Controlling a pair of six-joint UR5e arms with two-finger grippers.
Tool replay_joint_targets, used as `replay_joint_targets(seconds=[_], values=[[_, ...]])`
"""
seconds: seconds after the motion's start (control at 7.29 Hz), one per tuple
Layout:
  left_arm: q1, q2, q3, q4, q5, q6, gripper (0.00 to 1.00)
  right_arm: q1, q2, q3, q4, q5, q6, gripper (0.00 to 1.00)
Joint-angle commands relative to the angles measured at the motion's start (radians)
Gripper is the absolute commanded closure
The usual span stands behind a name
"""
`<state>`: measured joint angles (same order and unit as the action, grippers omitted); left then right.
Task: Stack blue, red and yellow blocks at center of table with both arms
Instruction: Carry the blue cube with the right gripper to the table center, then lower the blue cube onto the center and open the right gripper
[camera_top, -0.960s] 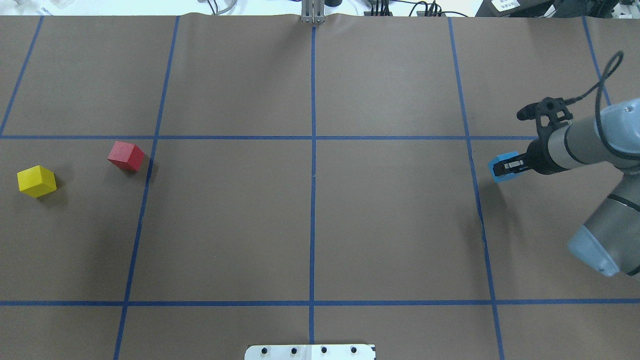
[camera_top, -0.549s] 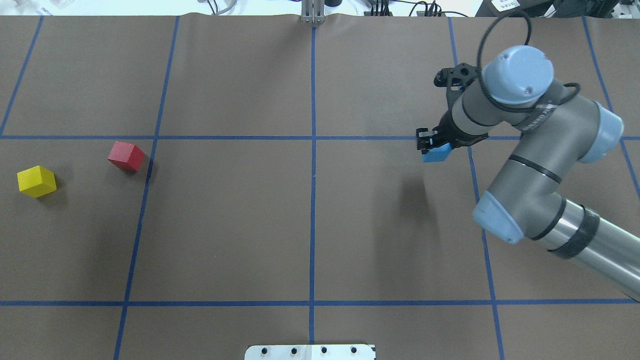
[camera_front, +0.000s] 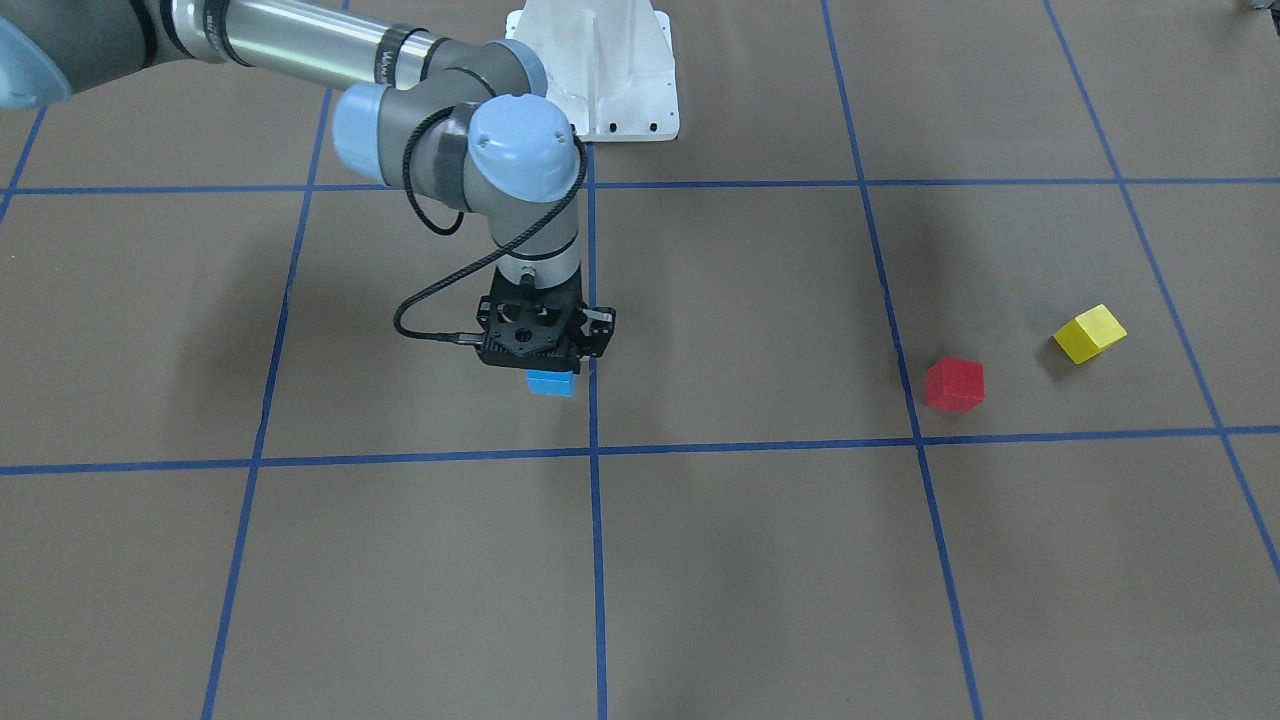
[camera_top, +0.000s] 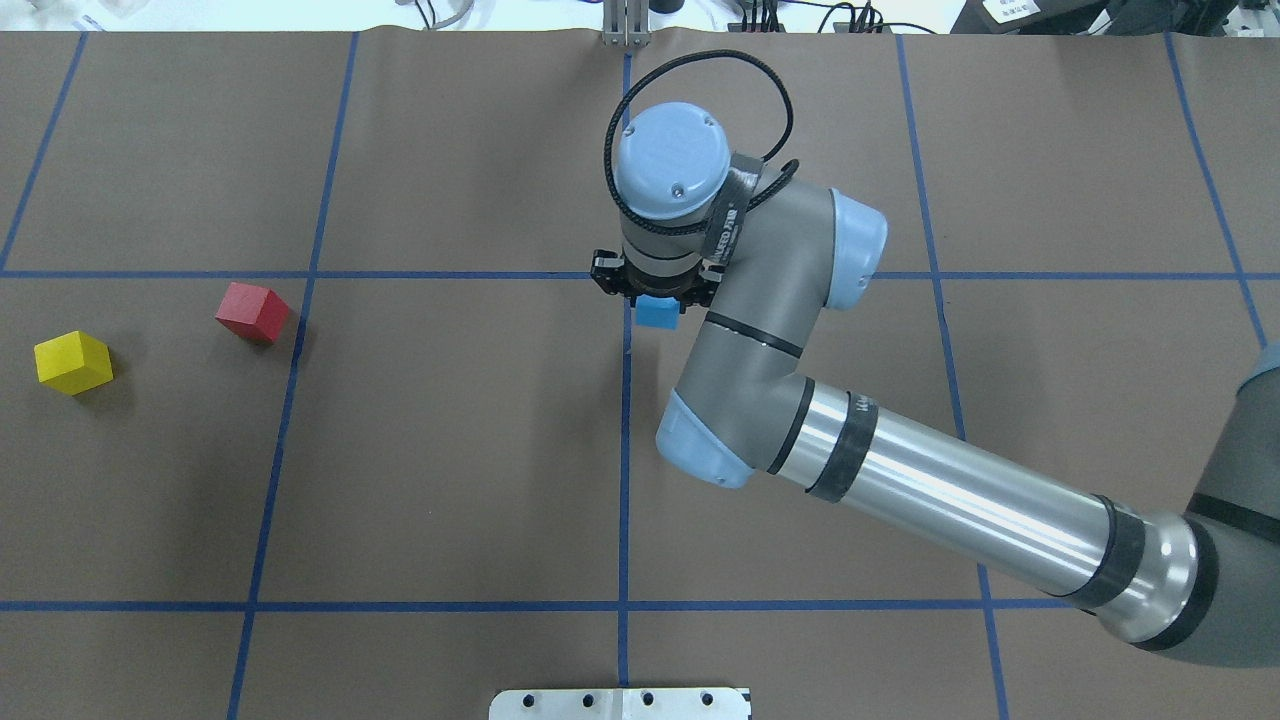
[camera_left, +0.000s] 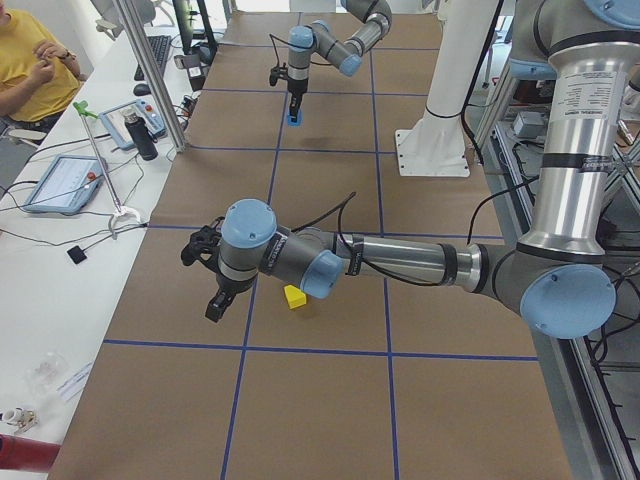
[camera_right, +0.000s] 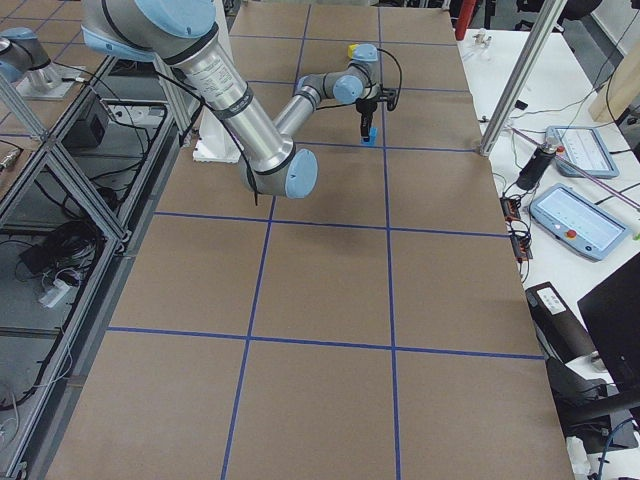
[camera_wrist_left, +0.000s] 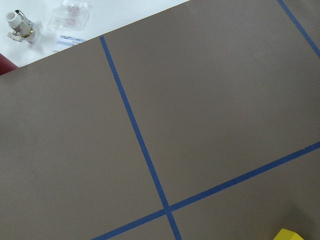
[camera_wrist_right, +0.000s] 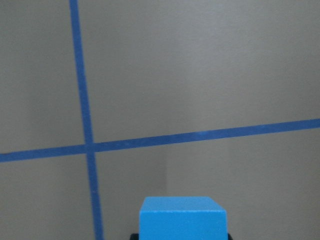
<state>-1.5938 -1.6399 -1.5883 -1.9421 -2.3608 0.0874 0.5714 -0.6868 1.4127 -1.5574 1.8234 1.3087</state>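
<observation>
My right gripper (camera_top: 656, 298) points straight down near the central tape crossing of the table (camera_top: 450, 450), shut on the blue block (camera_top: 657, 312). That blue block (camera_front: 551, 384) shows under the black gripper (camera_front: 550, 370) in the front view and fills the bottom of the right wrist view (camera_wrist_right: 182, 217). The red block (camera_top: 252, 312) and yellow block (camera_top: 73, 362) lie apart at the table's left end. My left gripper (camera_left: 215, 305) hovers beside the yellow block (camera_left: 294, 296); I cannot tell if it is open or shut. The left wrist view catches only a corner of the yellow block (camera_wrist_left: 287, 235).
The white pedestal base (camera_front: 600, 70) stands at the robot's edge of the table. A metal post (camera_top: 626, 25) rises at the far edge. A seated person (camera_left: 30, 60) and tablets (camera_left: 60, 183) are on the side bench beyond the table.
The right arm has swept from the table's right end to the centre, carrying the blue block. The red and yellow blocks have not moved.
</observation>
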Motion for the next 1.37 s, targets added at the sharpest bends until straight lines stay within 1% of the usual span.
replay_joint_targets(seconds=[0.0, 0.14, 0.27, 0.41, 0.69, 0.82, 0.96, 1.1, 1.23], values=[[0.0, -0.001, 0.001, 0.0, 0.0, -0.002, 0.0, -0.073, 0.024, -0.098, 0.112, -0.088, 0.044, 0.64], [0.0, 0.0, 0.001, 0.0, 0.0, -0.002, 0.0, -0.087, 0.017, -0.11, 0.132, -0.117, 0.044, 0.5], [0.0, -0.001, 0.001, 0.0, 0.002, -0.002, 0.0, -0.093, 0.016, -0.112, 0.143, -0.119, 0.049, 0.17], [0.0, -0.001, 0.001, 0.0, 0.002, -0.002, 0.0, -0.093, 0.018, -0.11, 0.145, -0.119, 0.052, 0.01], [0.0, -0.001, 0.001, 0.0, 0.002, -0.002, 0.0, -0.091, 0.02, -0.098, 0.145, -0.116, 0.046, 0.0], [0.0, -0.001, 0.002, 0.0, 0.0, -0.002, 0.0, -0.076, 0.018, -0.068, 0.134, -0.107, 0.04, 0.0], [0.0, -0.001, 0.001, -0.003, 0.0, 0.0, 0.0, -0.017, 0.02, -0.022, 0.081, -0.042, 0.034, 0.0], [0.0, -0.001, 0.001, -0.02, 0.0, -0.018, 0.0, 0.069, 0.015, 0.01, 0.023, 0.04, -0.012, 0.0], [0.003, -0.009, -0.005, -0.037, -0.002, -0.085, 0.0, 0.162, 0.003, 0.012, -0.011, 0.104, -0.105, 0.0]])
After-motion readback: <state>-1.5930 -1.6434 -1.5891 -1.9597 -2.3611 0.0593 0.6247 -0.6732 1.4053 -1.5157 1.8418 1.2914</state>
